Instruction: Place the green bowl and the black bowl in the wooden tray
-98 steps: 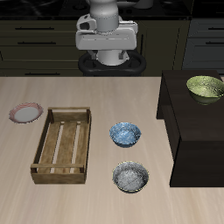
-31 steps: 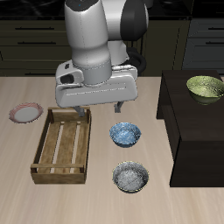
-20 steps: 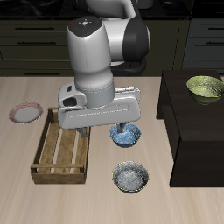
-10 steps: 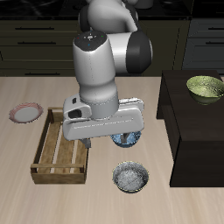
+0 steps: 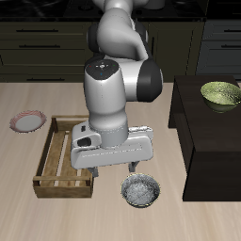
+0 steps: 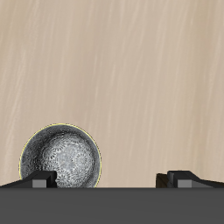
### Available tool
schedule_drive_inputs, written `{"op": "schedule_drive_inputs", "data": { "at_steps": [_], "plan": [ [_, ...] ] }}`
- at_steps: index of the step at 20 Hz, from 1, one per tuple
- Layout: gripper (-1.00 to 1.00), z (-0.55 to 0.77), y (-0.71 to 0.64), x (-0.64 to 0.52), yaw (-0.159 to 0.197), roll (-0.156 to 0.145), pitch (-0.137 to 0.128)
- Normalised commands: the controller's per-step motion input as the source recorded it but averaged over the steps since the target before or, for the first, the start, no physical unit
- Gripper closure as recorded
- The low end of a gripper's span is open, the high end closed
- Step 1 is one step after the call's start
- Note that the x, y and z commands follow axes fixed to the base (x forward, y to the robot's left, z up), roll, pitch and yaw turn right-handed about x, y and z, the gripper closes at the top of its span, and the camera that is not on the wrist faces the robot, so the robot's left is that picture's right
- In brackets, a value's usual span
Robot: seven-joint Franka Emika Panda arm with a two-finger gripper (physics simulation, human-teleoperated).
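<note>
The black bowl [image 5: 140, 191] sits on the table near the front edge; its speckled grey inside shows in the wrist view [image 6: 59, 158]. My gripper [image 5: 132, 171] hovers just behind and above it, fingers [image 6: 40, 181] apart and empty. One finger is over the bowl's rim in the wrist view. The green bowl [image 5: 220, 93] rests on the dark raised cabinet at the side. The wooden tray [image 5: 58, 162] lies on the table beside my arm, partly hidden by it.
A small pink-rimmed plate [image 5: 27, 121] lies beyond the tray. The dark cabinet [image 5: 209, 132] stands beside the black bowl. The blue-white patterned bowl is hidden behind my arm.
My arm has come forward and down from the back of the table, over the blue-white bowl, to just above the black bowl. No object has moved.
</note>
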Motion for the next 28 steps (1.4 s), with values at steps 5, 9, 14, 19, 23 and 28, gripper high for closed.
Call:
{"op": "schedule_drive_inputs", "data": {
  "at_steps": [5,9,14,19,23,28],
  "plan": [
    [-1.00,-0.27,0.12,0.07,0.012,0.010,0.028],
    [-1.00,-0.31,0.13,0.08,0.013,0.008,0.036],
    [-1.00,-0.18,0.02,0.08,0.014,-0.001,0.019],
    [-1.00,-0.30,0.10,0.03,0.029,0.008,0.037],
    [-1.00,-0.30,0.11,-0.01,0.019,0.017,0.038],
    [-1.00,-0.29,0.09,-0.04,0.029,0.009,0.039]
  ]
}}
